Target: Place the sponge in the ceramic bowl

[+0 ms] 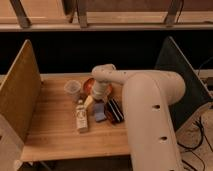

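The blue-grey sponge lies flat on the wooden table, just in front of the arm's end. The orange-red ceramic bowl sits behind it, mostly covered by the arm; only its left rim and a bit of its right rim show. My gripper hangs at the end of the white arm, low over the table, between the bowl and the sponge, a little above the sponge's far edge.
A clear plastic cup stands left of the bowl. A small bottle lies left of the sponge. A dark black-and-red oblong object lies right of it. Upright panels wall the table at left and right.
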Controlling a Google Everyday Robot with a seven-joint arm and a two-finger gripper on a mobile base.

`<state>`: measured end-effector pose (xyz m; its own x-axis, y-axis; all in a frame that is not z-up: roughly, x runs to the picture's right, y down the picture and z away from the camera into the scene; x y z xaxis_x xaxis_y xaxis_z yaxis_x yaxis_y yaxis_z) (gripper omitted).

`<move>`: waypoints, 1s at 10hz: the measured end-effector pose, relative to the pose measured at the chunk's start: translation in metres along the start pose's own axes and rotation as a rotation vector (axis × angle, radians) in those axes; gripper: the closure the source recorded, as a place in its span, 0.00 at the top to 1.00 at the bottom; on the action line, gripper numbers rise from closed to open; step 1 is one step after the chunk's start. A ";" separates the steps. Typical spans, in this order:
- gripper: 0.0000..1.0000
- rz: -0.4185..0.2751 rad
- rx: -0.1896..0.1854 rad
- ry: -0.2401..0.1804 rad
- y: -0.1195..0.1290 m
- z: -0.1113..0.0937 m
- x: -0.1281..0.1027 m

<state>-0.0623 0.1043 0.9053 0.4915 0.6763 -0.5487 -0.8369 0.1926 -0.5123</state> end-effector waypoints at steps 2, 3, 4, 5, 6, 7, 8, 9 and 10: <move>0.80 0.021 -0.016 0.007 -0.004 0.004 0.003; 0.80 0.026 -0.022 0.006 -0.006 0.005 0.003; 0.80 0.034 -0.024 0.007 -0.009 0.006 0.004; 0.80 0.043 -0.022 0.003 -0.013 0.005 0.006; 0.80 0.061 -0.017 -0.004 -0.021 0.002 0.008; 0.77 0.073 -0.010 -0.009 -0.026 0.000 0.009; 0.68 0.081 -0.004 -0.011 -0.031 -0.001 0.011; 0.59 0.082 0.002 -0.010 -0.033 -0.001 0.013; 0.56 0.080 0.008 -0.008 -0.034 0.000 0.013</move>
<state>-0.0273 0.1071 0.9155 0.4212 0.6957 -0.5819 -0.8753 0.1437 -0.4618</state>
